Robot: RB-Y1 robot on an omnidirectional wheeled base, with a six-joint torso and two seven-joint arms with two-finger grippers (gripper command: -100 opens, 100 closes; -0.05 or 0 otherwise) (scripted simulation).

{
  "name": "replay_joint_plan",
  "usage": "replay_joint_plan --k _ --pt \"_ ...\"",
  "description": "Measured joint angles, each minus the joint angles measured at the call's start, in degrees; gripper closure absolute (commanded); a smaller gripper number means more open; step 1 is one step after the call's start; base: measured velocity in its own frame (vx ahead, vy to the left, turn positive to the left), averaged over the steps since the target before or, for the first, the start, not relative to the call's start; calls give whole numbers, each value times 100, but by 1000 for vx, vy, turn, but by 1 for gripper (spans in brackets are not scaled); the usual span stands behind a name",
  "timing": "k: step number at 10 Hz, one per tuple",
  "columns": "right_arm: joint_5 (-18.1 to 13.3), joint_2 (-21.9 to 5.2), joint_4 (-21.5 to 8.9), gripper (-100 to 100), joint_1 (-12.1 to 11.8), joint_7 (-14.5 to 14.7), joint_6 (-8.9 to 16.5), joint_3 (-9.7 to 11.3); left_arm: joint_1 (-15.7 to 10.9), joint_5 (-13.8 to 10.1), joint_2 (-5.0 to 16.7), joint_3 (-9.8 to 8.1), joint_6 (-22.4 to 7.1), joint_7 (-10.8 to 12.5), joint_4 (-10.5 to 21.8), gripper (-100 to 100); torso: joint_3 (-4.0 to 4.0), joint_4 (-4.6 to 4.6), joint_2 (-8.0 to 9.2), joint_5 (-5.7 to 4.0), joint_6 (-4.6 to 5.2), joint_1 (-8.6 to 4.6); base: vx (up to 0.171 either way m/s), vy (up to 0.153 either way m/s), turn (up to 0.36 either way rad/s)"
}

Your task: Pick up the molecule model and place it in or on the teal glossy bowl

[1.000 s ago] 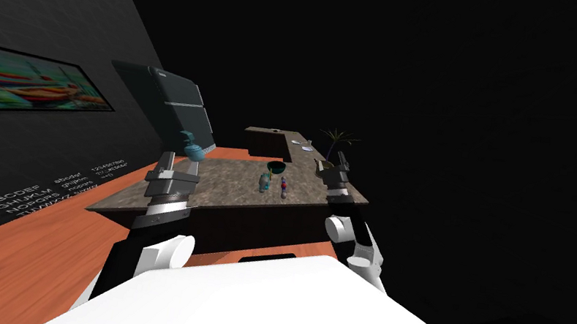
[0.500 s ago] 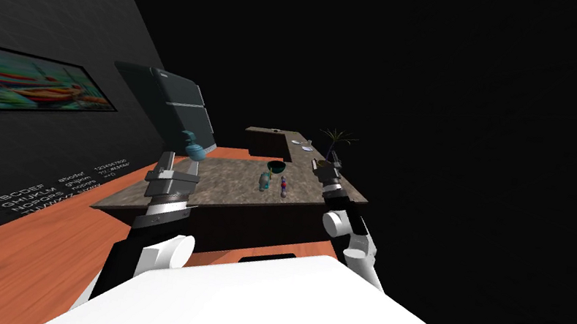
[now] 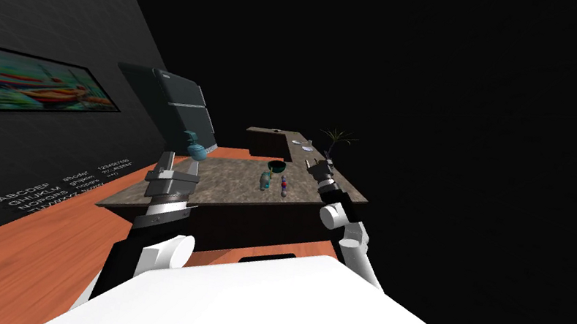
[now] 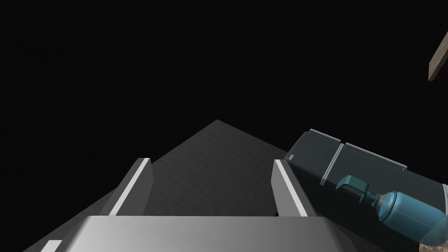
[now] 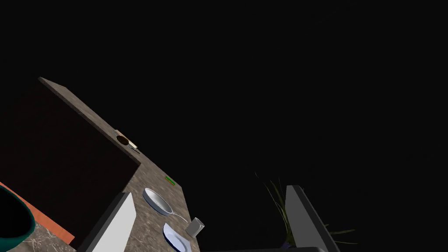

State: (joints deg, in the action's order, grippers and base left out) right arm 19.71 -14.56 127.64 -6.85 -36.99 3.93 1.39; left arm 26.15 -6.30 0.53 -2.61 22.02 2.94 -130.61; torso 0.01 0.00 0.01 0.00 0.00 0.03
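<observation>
Teal bowl [image 3: 276,167] sits on the stone counter [image 3: 230,190], with the molecule model [image 3: 283,186] just beside it. My right gripper [image 3: 314,165] hovers near the bowl, fingers wide and empty. I judge this the approach step: next it must aim down at the model.

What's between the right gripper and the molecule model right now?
Head view: only bare countertop between right gripper and molecule model; teal bowl sits aside.
</observation>
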Motion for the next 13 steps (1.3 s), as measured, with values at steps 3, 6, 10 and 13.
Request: replay_joint_plan --k 3,6,10,13 --pt "130 -10 -54 -100 153 -320 408 37 0 0 0 0 0 0 0 0 -1 0 -2 0 0 1 -2 4 9" --pt "343 -108 -228 -100 406 -710 869 32 0 0 0 0 0 0 0 0 -2 -1 -3 1 2 2 1 14 13" --pt "641 -238 -484 -100 742 -1272 1506 19 0 0 0 0 0 0 0 0 -4 -2 -7 1 2 5 12 21 14" --pt "797 -306 -660 -100 931 -1583 1898 11 0 0 0 0 0 0 0 0 -3 -1 -5 1 2 2 11 17 9"
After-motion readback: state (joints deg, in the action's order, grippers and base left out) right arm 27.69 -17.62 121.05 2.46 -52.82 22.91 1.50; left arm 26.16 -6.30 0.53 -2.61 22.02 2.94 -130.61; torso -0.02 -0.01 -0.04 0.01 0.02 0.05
